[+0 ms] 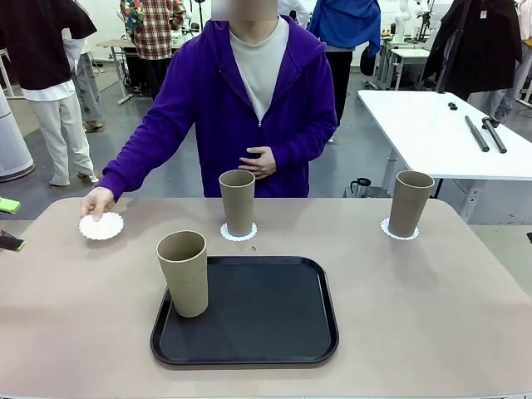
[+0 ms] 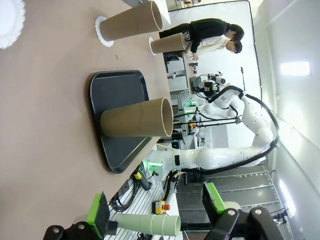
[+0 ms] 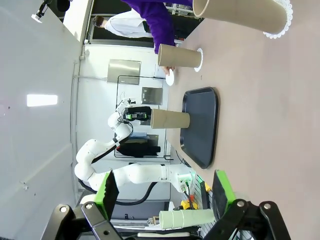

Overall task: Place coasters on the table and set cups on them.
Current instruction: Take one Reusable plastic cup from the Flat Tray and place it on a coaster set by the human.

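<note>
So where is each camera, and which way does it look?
Front view: between the arms, faces across the table at the person; the left tool's tips peek in.
Left wrist view: on the left wrist, rolled sideways, faces the tray; its open tool below, right arm beyond.
Right wrist view: on the right wrist, faces the tray from the other side; open right tool below, left arm beyond.
Shared: both wrist views show the cup in the tray.

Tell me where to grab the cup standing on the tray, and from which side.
Probably the mid wall of the cup, near its ridge, coming in level from the robot's left. It stands upright and handleless at the tray's left edge, widening upward, so it should not slip down through the fingers.
</note>
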You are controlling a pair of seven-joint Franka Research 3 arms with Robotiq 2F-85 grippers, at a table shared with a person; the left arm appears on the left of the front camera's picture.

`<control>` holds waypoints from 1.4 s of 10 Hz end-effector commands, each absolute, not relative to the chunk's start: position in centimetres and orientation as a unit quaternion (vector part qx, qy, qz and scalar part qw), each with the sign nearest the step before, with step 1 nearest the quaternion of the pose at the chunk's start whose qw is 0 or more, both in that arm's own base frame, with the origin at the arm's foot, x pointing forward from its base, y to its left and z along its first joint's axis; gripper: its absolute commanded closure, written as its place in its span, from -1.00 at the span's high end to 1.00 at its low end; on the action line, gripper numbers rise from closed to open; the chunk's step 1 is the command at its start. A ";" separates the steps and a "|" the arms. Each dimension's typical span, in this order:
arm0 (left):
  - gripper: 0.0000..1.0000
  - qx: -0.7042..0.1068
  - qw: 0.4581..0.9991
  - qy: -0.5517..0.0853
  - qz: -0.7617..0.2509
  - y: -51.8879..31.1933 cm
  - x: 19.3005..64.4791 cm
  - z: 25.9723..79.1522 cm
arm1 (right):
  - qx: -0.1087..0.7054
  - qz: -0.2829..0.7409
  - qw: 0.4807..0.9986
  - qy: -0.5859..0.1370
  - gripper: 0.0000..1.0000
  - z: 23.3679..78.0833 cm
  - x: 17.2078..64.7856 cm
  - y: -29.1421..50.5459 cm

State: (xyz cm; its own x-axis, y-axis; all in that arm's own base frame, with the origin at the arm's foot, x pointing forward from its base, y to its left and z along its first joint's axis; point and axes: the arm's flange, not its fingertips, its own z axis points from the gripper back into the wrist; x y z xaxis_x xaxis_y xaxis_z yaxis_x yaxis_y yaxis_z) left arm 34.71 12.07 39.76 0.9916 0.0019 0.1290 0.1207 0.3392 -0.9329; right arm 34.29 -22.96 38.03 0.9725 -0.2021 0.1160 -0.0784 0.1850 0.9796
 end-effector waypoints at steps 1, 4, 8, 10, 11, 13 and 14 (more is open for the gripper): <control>1.00 -0.578 0.813 -0.059 -0.036 12.1 34.6 39.9 | 0.638 -0.043 0.762 -0.107 1.00 38.0 34.1 -22.9; 1.00 -0.578 0.813 -0.059 -0.036 12.1 34.6 39.9 | 0.638 -0.043 0.762 -0.107 1.00 38.0 34.1 -22.9; 1.00 -0.578 0.813 -0.059 -0.036 12.1 34.6 39.9 | 0.638 -0.043 0.762 -0.107 1.00 38.0 34.1 -22.9; 1.00 -0.578 0.813 -0.059 -0.036 12.1 34.6 39.9 | 0.638 -0.043 0.762 -0.107 1.00 38.0 34.1 -22.9; 1.00 -0.578 0.813 -0.059 -0.036 12.1 34.6 39.9 | 0.638 -0.043 0.762 -0.107 1.00 38.0 34.1 -22.9; 1.00 -0.578 0.813 -0.059 -0.036 12.1 34.6 39.9 | 0.638 -0.043 0.762 -0.107 1.00 38.0 34.1 -22.9; 1.00 -0.578 0.813 -0.059 -0.036 12.1 34.6 39.9 | 0.638 -0.043 0.762 -0.107 1.00 38.0 34.1 -22.9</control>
State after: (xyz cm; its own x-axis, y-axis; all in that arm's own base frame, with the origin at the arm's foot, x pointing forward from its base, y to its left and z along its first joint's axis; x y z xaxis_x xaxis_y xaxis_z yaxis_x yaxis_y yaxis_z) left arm 34.71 12.07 39.76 0.9916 0.0019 0.1290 0.1207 0.3392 -0.9329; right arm 34.29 -22.96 38.03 0.9725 -0.2021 0.1160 -0.0784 0.1850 0.9796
